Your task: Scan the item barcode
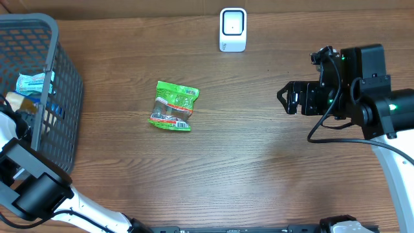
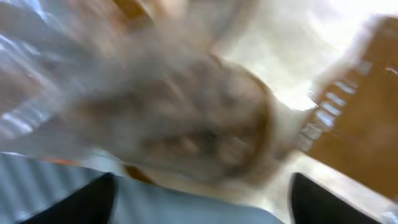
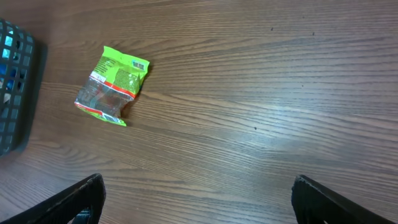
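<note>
A green snack packet [image 1: 174,107] lies flat on the wooden table left of centre; the right wrist view has the packet [image 3: 112,84] at upper left. I cannot make out a barcode on it. My right gripper [image 1: 284,98] hovers open over bare wood at the right, well clear of the packet, its jaws [image 3: 199,193] wide with nothing between them. My left arm reaches into the grey basket [image 1: 65,71]. In the blurred left wrist view my left gripper [image 2: 202,186] has its fingers far apart, with a brownish packet [image 2: 199,208] filling the gap; whether they press on it is unclear.
A small white scanner [image 1: 233,29] stands at the table's far edge, centre. The basket holds several packets, among them a light blue one [image 1: 33,83]. The basket's corner [image 3: 12,81] shows at the left of the right wrist view.
</note>
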You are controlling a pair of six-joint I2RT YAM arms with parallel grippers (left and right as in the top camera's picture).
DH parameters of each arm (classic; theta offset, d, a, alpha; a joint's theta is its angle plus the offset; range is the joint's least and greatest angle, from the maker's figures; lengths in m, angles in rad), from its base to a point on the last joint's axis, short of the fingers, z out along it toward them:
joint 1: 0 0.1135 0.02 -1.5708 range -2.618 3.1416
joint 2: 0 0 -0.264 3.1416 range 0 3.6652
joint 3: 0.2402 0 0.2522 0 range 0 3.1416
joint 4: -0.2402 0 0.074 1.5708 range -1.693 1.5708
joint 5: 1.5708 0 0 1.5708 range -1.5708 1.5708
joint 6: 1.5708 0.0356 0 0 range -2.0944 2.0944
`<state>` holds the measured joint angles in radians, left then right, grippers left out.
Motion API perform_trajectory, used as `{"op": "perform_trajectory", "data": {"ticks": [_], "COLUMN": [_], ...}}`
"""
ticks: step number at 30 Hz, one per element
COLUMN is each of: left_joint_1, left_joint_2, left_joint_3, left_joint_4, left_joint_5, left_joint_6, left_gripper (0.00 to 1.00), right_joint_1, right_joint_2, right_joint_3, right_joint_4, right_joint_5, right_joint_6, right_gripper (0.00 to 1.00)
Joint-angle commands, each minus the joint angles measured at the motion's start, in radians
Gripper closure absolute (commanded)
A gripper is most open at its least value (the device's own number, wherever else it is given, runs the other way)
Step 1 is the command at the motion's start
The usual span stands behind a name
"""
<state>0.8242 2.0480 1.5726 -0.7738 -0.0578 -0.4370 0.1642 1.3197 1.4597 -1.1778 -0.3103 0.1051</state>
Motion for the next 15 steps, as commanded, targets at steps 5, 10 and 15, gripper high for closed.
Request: {"op": "perform_trajectory", "data": {"ticks": [5,10,15], "left_joint_1": [-0.062,-0.074,-0.042], "left_joint_2": [-0.008,-0.008,-0.008], "left_joint_3": [0.194,0.323,0.299], "left_joint_4": [-0.060,-0.185,-0.259], "left_joint_5": [0.127,-0.040,-0.222], "left_joint_6": [0.085,0.005,-0.235], "left_gripper": [0.15,0.00,0.00], "right_joint_1": [0.004,0.004,0.004], "right_joint_2": [-0.001,-0.001,-0.001], "right_joint_3": [0.030,0.030,0.030], "right_joint_4": [0.005,0.005,0.004], "right_joint_5": [-0.006,-0.006,-0.006], "right_joint_6": [0.003,0.003,0.003], "right_gripper": [0.04,0.04,0.04]}}
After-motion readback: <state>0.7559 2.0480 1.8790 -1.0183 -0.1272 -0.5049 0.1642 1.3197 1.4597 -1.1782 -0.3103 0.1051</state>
